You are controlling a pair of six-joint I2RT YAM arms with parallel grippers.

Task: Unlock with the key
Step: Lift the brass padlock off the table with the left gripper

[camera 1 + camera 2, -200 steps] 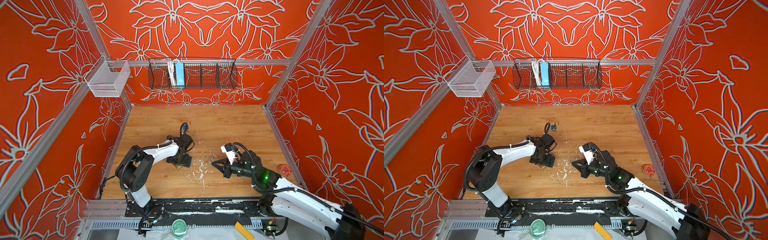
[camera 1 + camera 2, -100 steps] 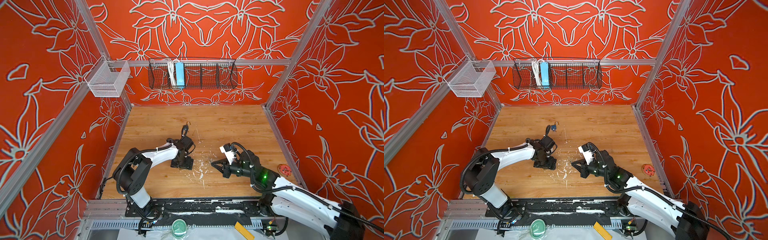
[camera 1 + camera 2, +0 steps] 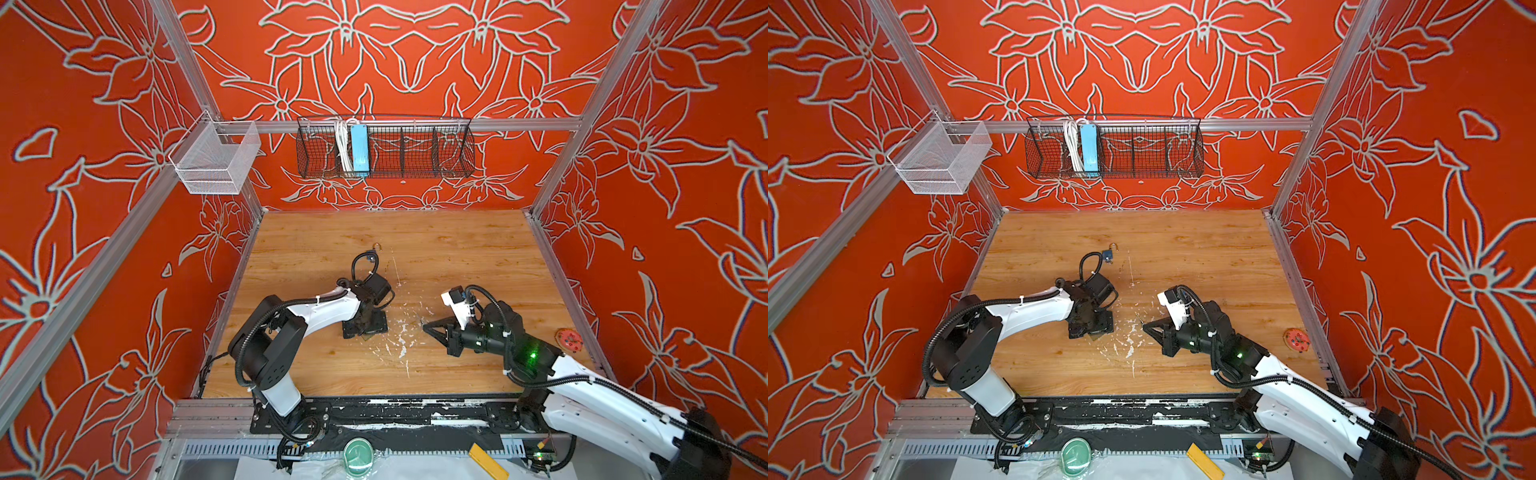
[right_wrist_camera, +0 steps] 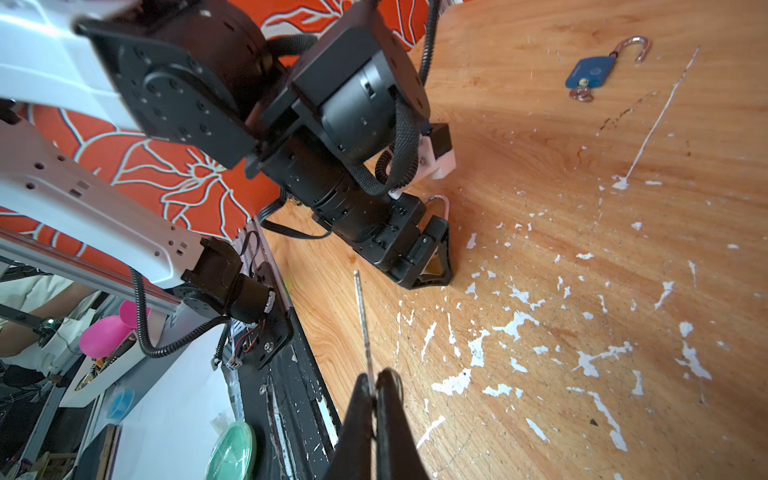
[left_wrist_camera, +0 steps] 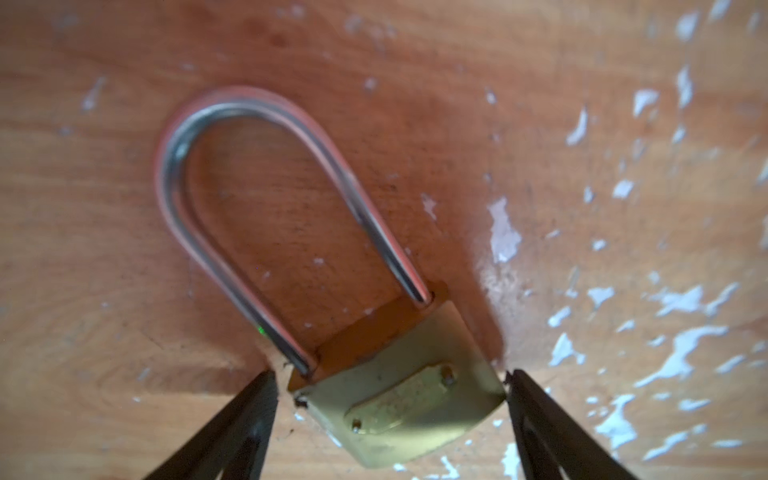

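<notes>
The left tool (image 5: pixel 390 372), jaws spread wide, straddles the body of the brass padlock (image 5: pixel 401 401), which lies flat on the bench (image 5: pixel 561 83), both shackle legs seated. The right tool (image 4: pixel 376 384), fully closed, pinches the key (image 4: pixel 361 316), its blade pointing toward the padlock but apart from it.
</notes>
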